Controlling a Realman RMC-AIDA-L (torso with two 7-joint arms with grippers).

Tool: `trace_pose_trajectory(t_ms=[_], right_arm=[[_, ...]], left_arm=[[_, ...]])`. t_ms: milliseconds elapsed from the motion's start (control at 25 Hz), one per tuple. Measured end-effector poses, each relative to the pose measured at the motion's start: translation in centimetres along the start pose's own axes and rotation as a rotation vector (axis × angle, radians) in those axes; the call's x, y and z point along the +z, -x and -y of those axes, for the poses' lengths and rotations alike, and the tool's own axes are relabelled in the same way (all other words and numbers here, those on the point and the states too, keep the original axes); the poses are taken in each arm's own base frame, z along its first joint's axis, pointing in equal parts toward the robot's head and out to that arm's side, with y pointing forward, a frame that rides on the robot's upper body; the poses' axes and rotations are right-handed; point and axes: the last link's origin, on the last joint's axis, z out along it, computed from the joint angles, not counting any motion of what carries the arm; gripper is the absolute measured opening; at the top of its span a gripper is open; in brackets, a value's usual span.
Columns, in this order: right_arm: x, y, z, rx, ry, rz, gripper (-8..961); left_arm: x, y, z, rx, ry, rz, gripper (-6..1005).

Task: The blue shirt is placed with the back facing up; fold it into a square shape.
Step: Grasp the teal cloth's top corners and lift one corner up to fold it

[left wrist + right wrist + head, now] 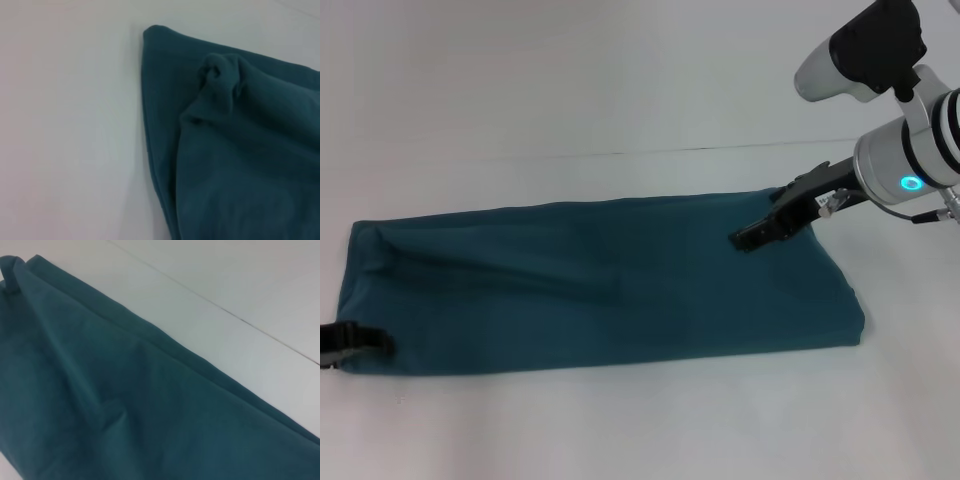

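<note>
The blue shirt [600, 285] lies on the white table as a long folded strip, running from far left to right in the head view. My right gripper [748, 239] reaches in from the right, its tip low over the shirt's far right part. My left gripper [355, 343] is at the strip's near left corner, mostly cut off by the picture edge. The left wrist view shows a bunched corner of the shirt [220, 85] on the table. The right wrist view shows the shirt's smooth folded edge [165, 347].
The white table [620, 80] surrounds the shirt on all sides. A thin seam line [620, 152] crosses the table behind the shirt. The right arm's silver body with a lit blue ring [910, 182] hangs over the far right.
</note>
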Motion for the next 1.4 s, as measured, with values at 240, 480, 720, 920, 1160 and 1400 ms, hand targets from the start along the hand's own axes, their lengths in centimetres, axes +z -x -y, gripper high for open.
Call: trace_pose_trajectory(t_ms=[240, 480, 720, 920, 1160, 1400], right_arm=[[0.1, 0.2, -0.3, -0.005, 0.011, 0.005, 917], [0.0, 0.3, -0.4, -0.003, 0.015, 0.016, 910], [-0.3, 0.4, -0.3, 0.007, 0.021, 0.041, 903], [-0.3, 0.1, -0.2, 0.024, 0.031, 0.071, 898], [-0.4, -0.7, -0.1, 0.067, 0.062, 0.158, 891], [0.2, -2.1, 0.1, 0.110, 0.077, 0.242, 733]], left_arm=[[0.0, -0.4, -0.4, 0.009, 0.009, -0.003, 591], [0.3, -0.5, -0.8, 0.024, 0.019, 0.004, 270], [0.4, -0.7, -1.3, 0.041, 0.031, 0.005, 143], [0.3, -1.1, -2.0, 0.054, 0.070, -0.003, 133], [-0.6, -2.1, -2.6, 0.059, 0.128, -0.010, 127], [-1.1, -2.8, -3.3, 0.071, 0.162, -0.007, 127]])
